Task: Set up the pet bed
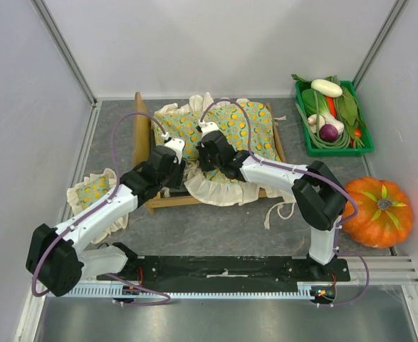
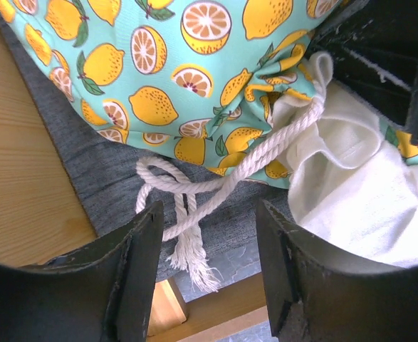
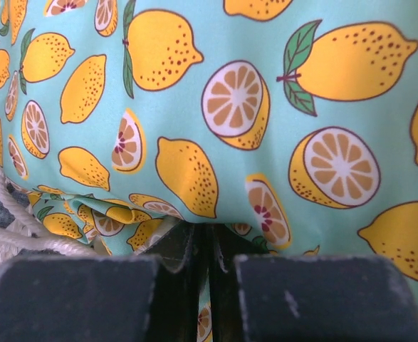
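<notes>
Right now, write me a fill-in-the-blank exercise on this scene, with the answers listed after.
1. The left pincer hangs ____ over a white rope tie.
2. The right pincer is ____ on the cushion lying in the pet bed.
3. The crate of vegetables is ____ in colour.
4. The pumpkin sits nearest the ____ arm.
Answers: open; shut; green; right.
</notes>
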### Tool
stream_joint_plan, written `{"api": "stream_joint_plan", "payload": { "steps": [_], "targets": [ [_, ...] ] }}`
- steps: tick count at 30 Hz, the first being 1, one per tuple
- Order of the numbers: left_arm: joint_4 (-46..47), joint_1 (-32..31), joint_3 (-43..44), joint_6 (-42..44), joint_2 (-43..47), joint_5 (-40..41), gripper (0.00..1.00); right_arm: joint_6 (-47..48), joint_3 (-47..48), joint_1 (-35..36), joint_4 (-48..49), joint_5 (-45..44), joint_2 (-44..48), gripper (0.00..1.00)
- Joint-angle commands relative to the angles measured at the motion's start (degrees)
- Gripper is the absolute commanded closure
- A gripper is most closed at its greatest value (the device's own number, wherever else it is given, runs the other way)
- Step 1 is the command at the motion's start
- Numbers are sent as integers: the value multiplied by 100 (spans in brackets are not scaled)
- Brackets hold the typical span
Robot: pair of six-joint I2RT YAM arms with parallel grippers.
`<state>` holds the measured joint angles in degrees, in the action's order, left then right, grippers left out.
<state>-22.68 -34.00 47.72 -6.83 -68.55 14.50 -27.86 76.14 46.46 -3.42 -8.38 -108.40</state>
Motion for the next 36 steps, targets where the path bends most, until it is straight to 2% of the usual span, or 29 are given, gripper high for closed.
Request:
{"api": "stream_joint_plan", "payload": {
  "steps": [1,16,19,20,22,23,25,26,32,36],
  "targets": [
    [-140,-28,228,-38,115,44,39,-27,-38,-119,96,-32,232,90],
    [-272,-28,272,-46,-377,132,41,-71,-20,-172,87,135,240,88],
    [-272,-28,351,-46,-623,211,50,-88,-29,-181,70,188,267,87],
    [-290,-28,378,-46,-668,228,60,-106,-29,-172,78,205,267,87],
    [-369,-28,509,-55,-703,255,71,-106,-38,-181,70,240,310,88],
    [-386,-28,536,-55,-694,220,80,-97,-64,-181,70,249,328,88],
    [-448,-28,702,-38,-624,167,88,-80,-90,-172,52,258,381,88],
    [-579,-19,773,-38,-546,158,96,-62,-117,-181,43,258,398,87],
    [-1010,-19,1545,278,-317,211,98,52,-169,-181,-45,311,548,88],
    [-1099,-10,1942,656,-500,465,98,88,-213,-181,-106,469,618,88]
  ]
}}
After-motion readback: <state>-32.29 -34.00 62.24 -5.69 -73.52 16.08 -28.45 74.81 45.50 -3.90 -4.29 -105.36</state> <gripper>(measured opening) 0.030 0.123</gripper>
